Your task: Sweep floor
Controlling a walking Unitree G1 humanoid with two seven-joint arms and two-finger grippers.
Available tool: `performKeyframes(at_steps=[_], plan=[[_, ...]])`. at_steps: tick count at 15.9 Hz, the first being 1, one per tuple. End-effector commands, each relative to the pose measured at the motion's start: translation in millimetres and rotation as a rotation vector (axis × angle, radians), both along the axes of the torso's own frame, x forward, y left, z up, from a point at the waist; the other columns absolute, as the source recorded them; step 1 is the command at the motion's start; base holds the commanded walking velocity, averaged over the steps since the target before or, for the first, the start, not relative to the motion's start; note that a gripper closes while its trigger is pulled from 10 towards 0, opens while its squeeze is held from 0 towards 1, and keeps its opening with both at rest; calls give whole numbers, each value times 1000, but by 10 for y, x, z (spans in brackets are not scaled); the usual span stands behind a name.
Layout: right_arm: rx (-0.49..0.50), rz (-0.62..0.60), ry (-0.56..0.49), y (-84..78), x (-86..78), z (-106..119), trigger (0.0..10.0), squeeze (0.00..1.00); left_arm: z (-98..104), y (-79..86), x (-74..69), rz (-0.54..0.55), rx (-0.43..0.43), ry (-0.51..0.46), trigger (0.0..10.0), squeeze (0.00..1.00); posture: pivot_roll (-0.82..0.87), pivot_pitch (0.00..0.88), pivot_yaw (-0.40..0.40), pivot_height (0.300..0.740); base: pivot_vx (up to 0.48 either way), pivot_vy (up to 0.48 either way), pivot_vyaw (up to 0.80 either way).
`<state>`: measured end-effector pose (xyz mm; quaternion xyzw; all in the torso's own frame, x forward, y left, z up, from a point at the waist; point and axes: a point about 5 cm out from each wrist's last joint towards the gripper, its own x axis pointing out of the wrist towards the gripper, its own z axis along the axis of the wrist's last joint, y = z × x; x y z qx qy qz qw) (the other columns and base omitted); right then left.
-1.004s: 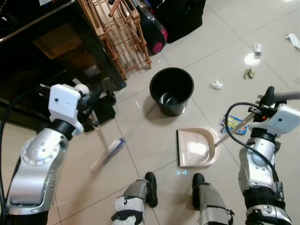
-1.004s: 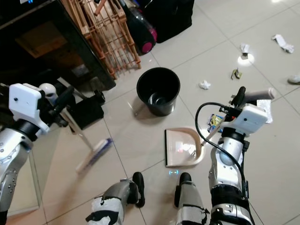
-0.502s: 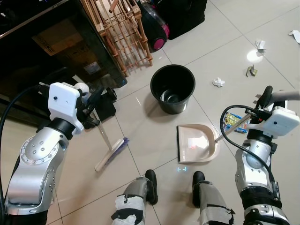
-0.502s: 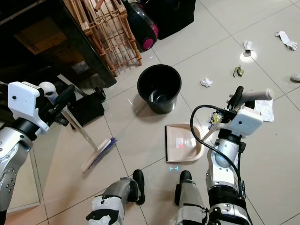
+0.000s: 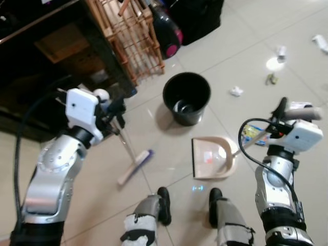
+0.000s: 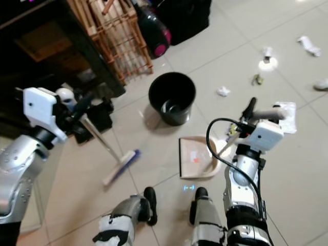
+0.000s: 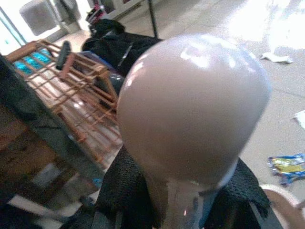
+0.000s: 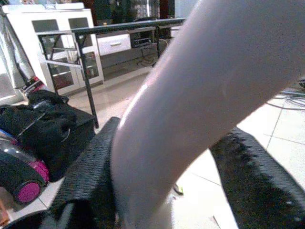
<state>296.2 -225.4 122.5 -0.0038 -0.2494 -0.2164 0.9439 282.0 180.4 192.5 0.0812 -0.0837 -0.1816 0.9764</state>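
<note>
My left gripper (image 5: 114,110) is shut on the top of a broom handle (image 7: 190,109), whose rounded pale knob sits between the black fingers (image 7: 126,188). The broom slants down to its brush head (image 5: 136,166) on the tiles, left of a beige dustpan (image 5: 212,159). The dustpan lies flat in front of my feet, and my right gripper (image 5: 284,110) is shut on its long pale handle (image 8: 205,95). A crumpled paper (image 5: 236,91), a blue-yellow wrapper (image 5: 249,134) and more scraps (image 5: 271,78) lie on the floor to the right.
A black bucket (image 5: 187,97) stands just beyond the dustpan. Behind it are a wooden rack (image 5: 130,36), a black-and-pink vacuum (image 5: 166,28) and a black bag (image 5: 200,15). Dark furniture (image 5: 46,56) fills the back left. My feet (image 5: 164,200) stand near the dustpan.
The left arm has swung to the right and the brush head has slid across the tiles toward the dustpan. The dustpan and right arm have hardly moved.
</note>
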Motion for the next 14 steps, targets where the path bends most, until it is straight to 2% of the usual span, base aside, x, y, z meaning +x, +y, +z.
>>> performKeyframes(at_steps=[1, 3, 4, 5, 10, 14], plan=[[43, 8, 149, 21, -43, -279, 10000, 1000, -32, 27, 0, 10, 19, -9, 10000, 0, 174, 316, 172, 740, 0, 0, 0], [44, 32, 183, 41, -21, -306, 10000, 624, -52, 10, 9, 8, 10, -14, 10000, 0, 160, 306, 160, 740, 0, 0, 0], [45, 36, 186, 42, -17, -308, 10000, 624, -58, 9, 14, 8, 9, -15, 10000, 0, 160, 306, 160, 740, 0, 0, 0], [62, 66, 203, 65, -11, -329, 10000, 0, -87, 37, 9, 18, 6, -14, 10000, 0, 142, 281, 153, 740, 0, 0, 0], [57, 195, 278, 229, -18, -412, 10000, 0, -166, 213, -63, 97, 16, -8, 10000, 0, 114, 239, 129, 740, 0, 0, 0], [55, 150, 315, 191, -4, -428, 10000, 0, -162, 243, -90, 113, 20, -17, 10000, 0, 115, 226, 118, 740, 0, 0, 0]])
